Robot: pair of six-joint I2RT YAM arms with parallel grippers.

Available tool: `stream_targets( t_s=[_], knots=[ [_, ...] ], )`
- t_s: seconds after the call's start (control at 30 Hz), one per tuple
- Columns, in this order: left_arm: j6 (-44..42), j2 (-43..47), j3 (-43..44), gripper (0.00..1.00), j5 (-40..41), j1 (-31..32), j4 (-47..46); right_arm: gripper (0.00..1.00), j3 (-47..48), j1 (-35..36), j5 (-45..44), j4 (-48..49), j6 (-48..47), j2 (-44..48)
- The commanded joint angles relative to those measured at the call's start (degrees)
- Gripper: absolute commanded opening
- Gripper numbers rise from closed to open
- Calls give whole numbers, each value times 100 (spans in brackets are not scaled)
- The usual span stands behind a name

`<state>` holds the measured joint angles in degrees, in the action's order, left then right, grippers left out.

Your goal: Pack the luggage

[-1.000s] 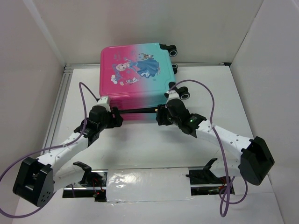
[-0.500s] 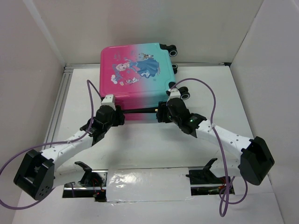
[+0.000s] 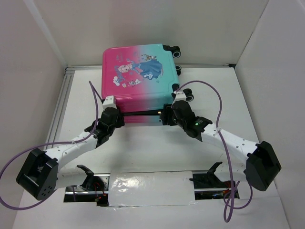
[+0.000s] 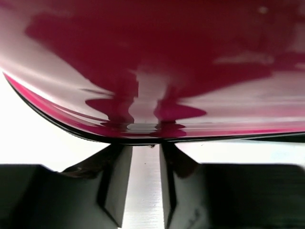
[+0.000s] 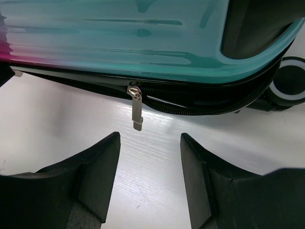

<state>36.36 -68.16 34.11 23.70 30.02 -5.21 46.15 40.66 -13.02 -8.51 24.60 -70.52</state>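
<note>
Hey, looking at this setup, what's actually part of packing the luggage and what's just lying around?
Part of the job:
- the luggage
- its zipper pull
- left gripper
- right gripper

Just lying about:
- purple cables
- silver taped patch

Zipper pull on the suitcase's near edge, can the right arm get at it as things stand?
Probably yes. The zipper pull hangs free off the luggage, just ahead of the open jaws of the right arm, with only bare table between.
</note>
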Motion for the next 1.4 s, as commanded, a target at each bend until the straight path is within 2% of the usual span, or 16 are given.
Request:
stream_targets(
  t_s=[0.0, 0.27, 0.4, 0.47, 0.93, 1.07, 1.37],
  knots=[
    [-129, 22, -53, 40, 214, 30, -604, 60, -36, -76, -78, 324, 1, 162],
    [-375, -83, 61, 12, 161, 30, -665, 60, -89, -76, 27, 499, 106, -5],
    [-542, -83, -89, 7, 3, 30, -831, 66, -150, -76, 177, 684, 106, -58],
    [-594, -31, -150, 0, -59, 30, -894, 68, -150, -76, 229, 763, 106, -111],
    [-858, -101, -89, 0, -463, 30, -762, 67, -141, -76, 229, 1378, 44, -682],
    [-920, -101, -89, 0, -463, 30, -815, 63, -141, -76, 229, 1633, 98, -805],
    [-973, -206, -89, 0, -463, 30, -815, 47, 61, -76, 221, 1634, 150, -1323]
  ],
)
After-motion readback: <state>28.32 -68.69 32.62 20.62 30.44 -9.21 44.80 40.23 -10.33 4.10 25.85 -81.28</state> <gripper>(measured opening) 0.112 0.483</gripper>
